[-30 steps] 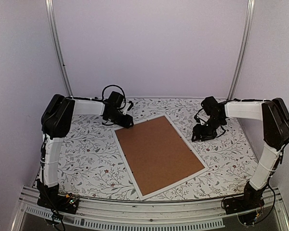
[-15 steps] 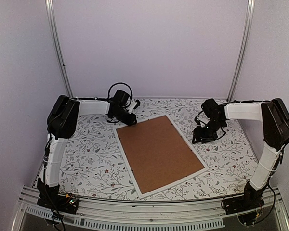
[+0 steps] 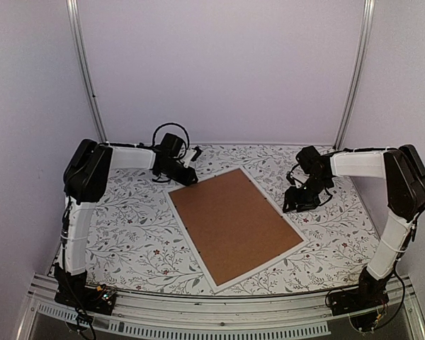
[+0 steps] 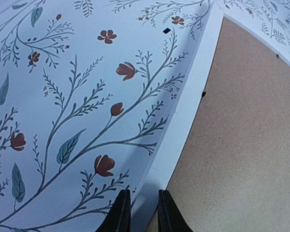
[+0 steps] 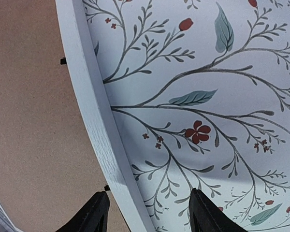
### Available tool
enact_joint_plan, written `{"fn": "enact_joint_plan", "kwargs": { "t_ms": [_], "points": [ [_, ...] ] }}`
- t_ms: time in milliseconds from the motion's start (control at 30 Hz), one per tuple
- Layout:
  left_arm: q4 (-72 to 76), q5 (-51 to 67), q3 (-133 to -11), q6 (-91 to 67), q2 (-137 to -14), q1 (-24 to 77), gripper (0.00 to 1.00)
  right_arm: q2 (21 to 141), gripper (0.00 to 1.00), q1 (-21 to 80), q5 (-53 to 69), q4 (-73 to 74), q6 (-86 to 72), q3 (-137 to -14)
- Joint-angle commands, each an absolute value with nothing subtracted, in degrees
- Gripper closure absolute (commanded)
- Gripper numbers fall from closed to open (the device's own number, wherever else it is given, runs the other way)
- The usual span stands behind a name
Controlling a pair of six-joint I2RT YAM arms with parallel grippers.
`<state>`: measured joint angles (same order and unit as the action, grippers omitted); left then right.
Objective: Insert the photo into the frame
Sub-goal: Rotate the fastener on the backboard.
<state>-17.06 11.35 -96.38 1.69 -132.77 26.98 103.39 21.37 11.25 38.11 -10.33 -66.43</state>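
Note:
The frame [image 3: 258,268] lies face down in the middle of the table, its thin white rim around a brown backing board [image 3: 234,223]. The photo is hidden. My left gripper [image 3: 188,178] is at the frame's far left corner. In the left wrist view its jaws [image 4: 140,211] are shut on the white rim [image 4: 193,96], with the backing board [image 4: 246,135] to the right. My right gripper [image 3: 291,204] hangs over the frame's right edge. In the right wrist view it [image 5: 147,212] stands open, straddling the rim [image 5: 87,96] without touching it.
A white cloth with a floral print [image 3: 127,227] covers the table. White walls and two metal posts [image 3: 85,71] close the back and sides. A metal rail [image 3: 219,315] runs along the near edge between the arm bases.
My left gripper's jaws have closed from about half open onto the frame's rim at the far left corner. The frame has shifted slightly. The right arm has barely moved.

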Motion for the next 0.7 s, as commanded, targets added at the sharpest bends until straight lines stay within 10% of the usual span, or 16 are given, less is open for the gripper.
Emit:
{"fn": "enact_joint_plan", "kwargs": {
  "t_ms": [0, 267, 667],
  "points": [
    [-25.55, 6.81, -90.53, -1.83, -134.57, 25.21, 0.80, 103.15, 0.40, 21.18, 11.27, 37.40, -10.56, -66.18],
    [-27.41, 2.06, -89.80, -0.77, -135.21, 24.85, 0.72, 103.45, 0.40, 21.12, 11.34, 37.27, -10.57, -65.98],
    [-30.10, 4.19, -80.88, -11.65, -129.29, 22.43, 0.92, 104.00, 0.40, 20.92, 11.71, 37.77, -10.62, -67.10]
  ]
}}
